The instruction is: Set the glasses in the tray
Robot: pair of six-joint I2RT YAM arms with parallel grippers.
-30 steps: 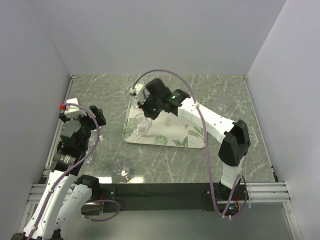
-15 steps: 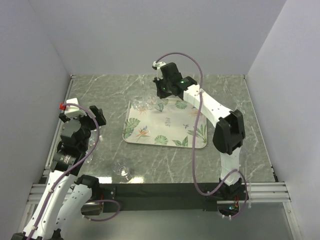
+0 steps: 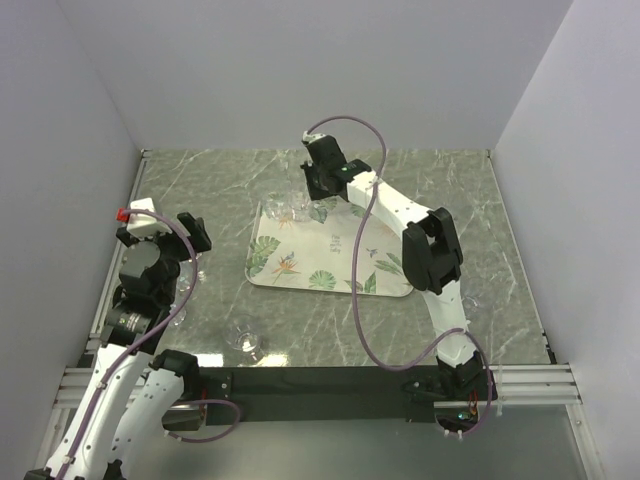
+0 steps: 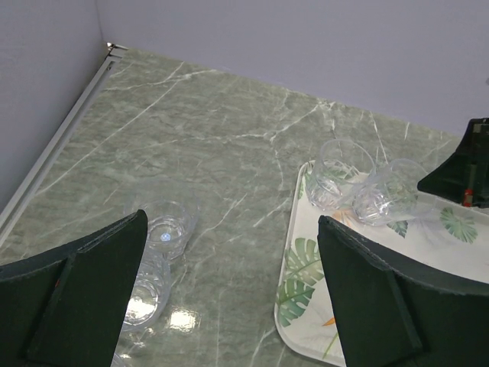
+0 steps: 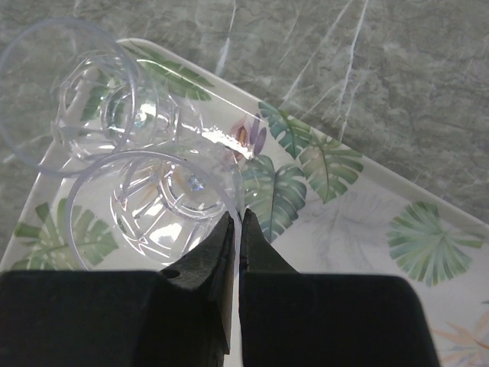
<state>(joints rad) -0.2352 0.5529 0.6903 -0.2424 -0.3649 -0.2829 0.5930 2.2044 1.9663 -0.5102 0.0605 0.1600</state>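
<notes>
Since a second ago our right arm [image 3: 400,215] has swung from over the tray's [image 3: 330,283] left side out to its far-left corner. Our right gripper [image 5: 237,219] is pressed together, pinching the rim of one of two glasses [image 5: 157,200] that sit side by side in that corner, tucked there, we judge, to leave room for the rest. Our left gripper [image 4: 231,223] hangs spread wide over two more glasses [image 4: 168,231] on the bench [image 4: 229,138], well placed to take one next; another glass [image 3: 245,340] waits near the front edge
</notes>
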